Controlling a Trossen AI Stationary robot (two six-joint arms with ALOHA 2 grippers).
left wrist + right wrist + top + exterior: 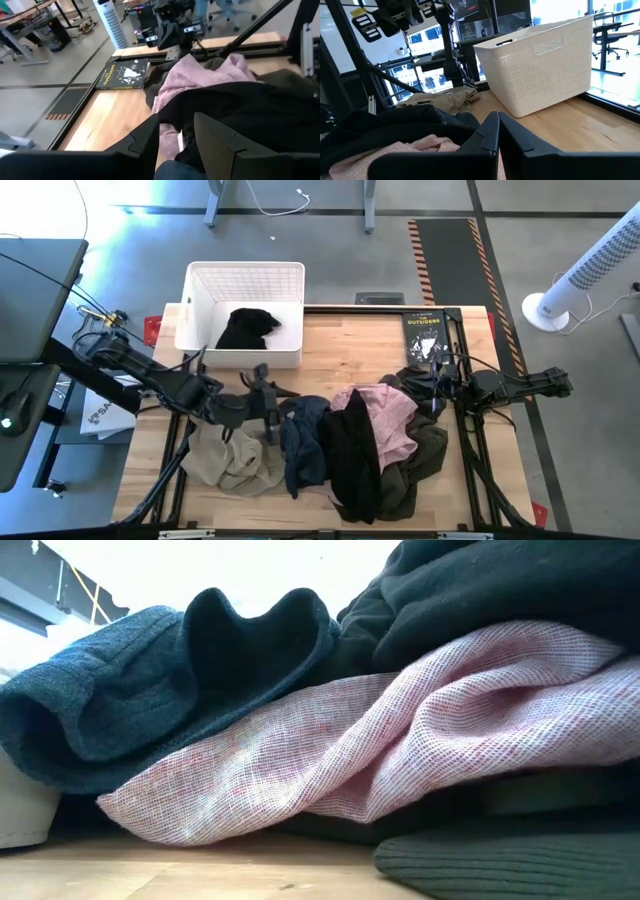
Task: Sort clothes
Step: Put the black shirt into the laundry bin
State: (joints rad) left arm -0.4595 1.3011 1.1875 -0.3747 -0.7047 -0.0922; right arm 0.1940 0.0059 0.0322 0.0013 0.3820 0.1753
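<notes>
Looks like a robotics lab or open office workshop. Wooden table (350, 330) on a black metal frame, standing on a grey concrete floor with hazard-striped tape (478, 255) beyond the table. White tower fan (590, 265) just beside the table's corner. Desks (30, 20), office chairs (607, 32) and monitors (462, 10) farther off around the table.

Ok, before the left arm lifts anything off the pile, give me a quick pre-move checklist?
1. Left pincer at the pile, by the navy garment: ok.
2. Fabric actually gripped between its fingers: cannot tell.
3. Right pincer shut, empty, parked near the book: ok.
4. Basket open with room; one black item inside: ok.
5. Garments separated for a single pick: not ok, pink and black overlap.
</notes>
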